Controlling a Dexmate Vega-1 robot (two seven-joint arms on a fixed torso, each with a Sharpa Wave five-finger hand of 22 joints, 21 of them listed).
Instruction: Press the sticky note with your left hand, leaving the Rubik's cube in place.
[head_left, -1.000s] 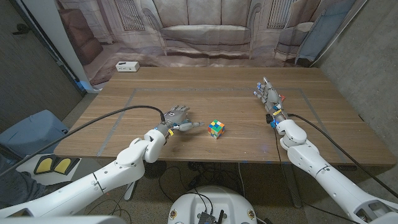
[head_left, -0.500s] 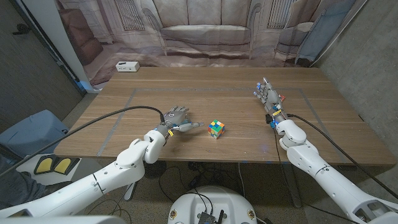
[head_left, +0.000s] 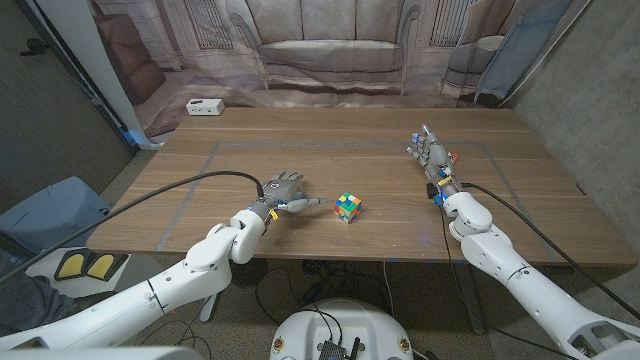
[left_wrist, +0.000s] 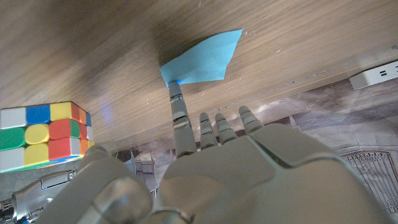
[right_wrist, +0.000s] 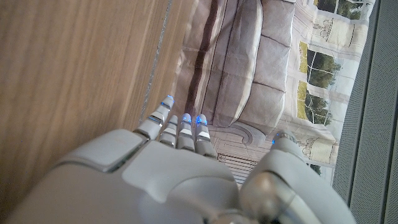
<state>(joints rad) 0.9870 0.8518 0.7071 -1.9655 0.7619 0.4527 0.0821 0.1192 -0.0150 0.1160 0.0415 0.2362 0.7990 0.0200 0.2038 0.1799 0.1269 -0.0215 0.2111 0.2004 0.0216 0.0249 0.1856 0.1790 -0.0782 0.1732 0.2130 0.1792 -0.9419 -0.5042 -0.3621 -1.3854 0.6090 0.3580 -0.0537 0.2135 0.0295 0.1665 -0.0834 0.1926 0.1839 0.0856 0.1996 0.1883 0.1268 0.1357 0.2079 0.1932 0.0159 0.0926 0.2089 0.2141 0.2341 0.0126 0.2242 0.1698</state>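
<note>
A blue sticky note (left_wrist: 202, 59) lies on the wooden table (head_left: 330, 150). My left hand (head_left: 285, 190) hovers over it with fingers spread, and one fingertip (left_wrist: 176, 89) touches the note's near corner. In the head view the hand covers the note. The Rubik's cube (head_left: 347, 207) sits on the table just to the right of the left hand, apart from it; it is also in the left wrist view as the cube (left_wrist: 40, 134) beside the thumb. My right hand (head_left: 430, 155) stands at the table's right side with fingers stretched out, holding nothing.
A white power strip (head_left: 204, 106) lies at the table's far left corner, and shows as the strip (left_wrist: 376, 74) beyond the note. A printed sofa backdrop (head_left: 330, 50) hangs behind the table. A blue chair (head_left: 50, 215) stands off the left edge.
</note>
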